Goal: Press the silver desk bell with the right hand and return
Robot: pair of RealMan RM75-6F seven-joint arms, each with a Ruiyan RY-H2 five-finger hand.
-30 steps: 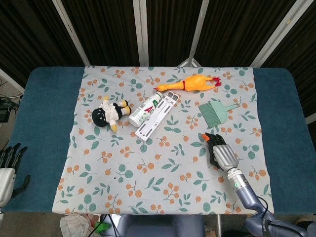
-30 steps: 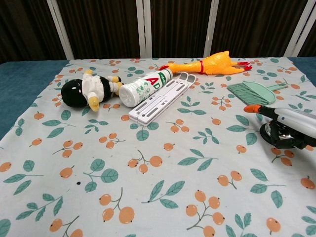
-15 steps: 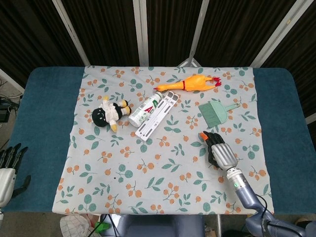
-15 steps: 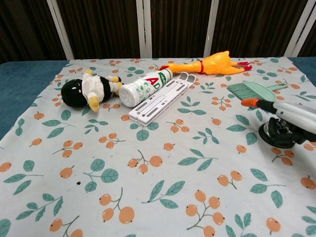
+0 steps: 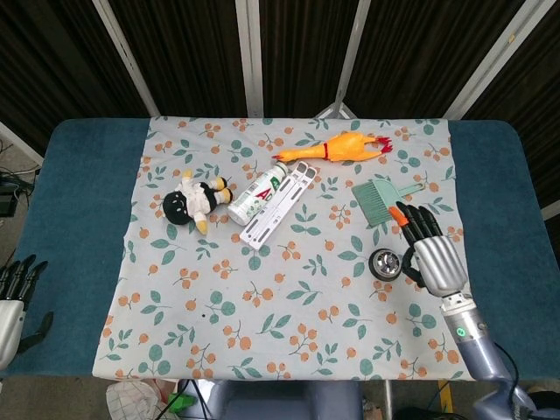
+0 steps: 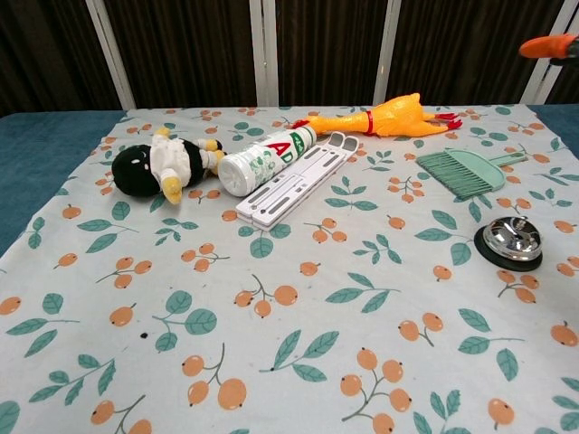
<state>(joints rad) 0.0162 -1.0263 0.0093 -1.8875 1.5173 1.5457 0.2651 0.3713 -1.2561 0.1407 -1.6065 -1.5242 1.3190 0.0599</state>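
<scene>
Right hand (image 5: 430, 252) shows whole overhead; chest view catches only a fingertip (image 6: 548, 46).

Desk bell (image 5: 383, 263) (image 6: 511, 241): shiny silver dome on a round black base, sitting upright and uncovered on the leaf-and-berry tablecloth (image 5: 262, 306). It is lying toward the cloth's right edge, about midway between the far and near edges, nothing touching it.

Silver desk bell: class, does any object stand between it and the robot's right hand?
Nothing visible does. The right hand is raised just right of the silver desk bell; the green brush lies farther back, off that line.
</scene>
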